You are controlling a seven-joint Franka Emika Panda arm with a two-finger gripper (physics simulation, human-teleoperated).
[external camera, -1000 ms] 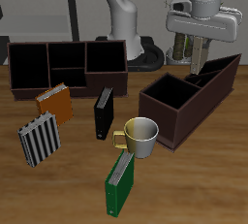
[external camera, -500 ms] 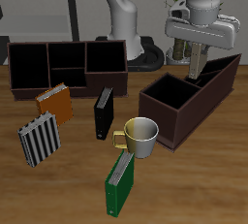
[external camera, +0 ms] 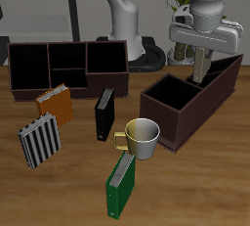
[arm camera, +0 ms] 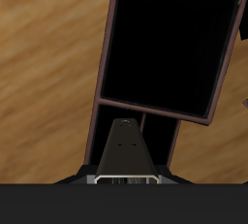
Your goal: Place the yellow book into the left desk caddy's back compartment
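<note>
Hand [external camera: 200,62] clamped on yellow book [external camera: 200,70], hanging upright just above back compartment [external camera: 219,76] of right desk caddy. Keep book vertical, lower straight between slanted walls. Wrist view: book [arm camera: 127,152] centred over narrow slot [arm camera: 136,148]; little side room, large section [arm camera: 170,46] beyond.

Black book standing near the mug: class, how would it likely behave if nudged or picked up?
The black book would probably topple when nudged, since it stands on a narrow edge. It looks like a rigid hardback, so it is likely stiff, not floppy.
</note>
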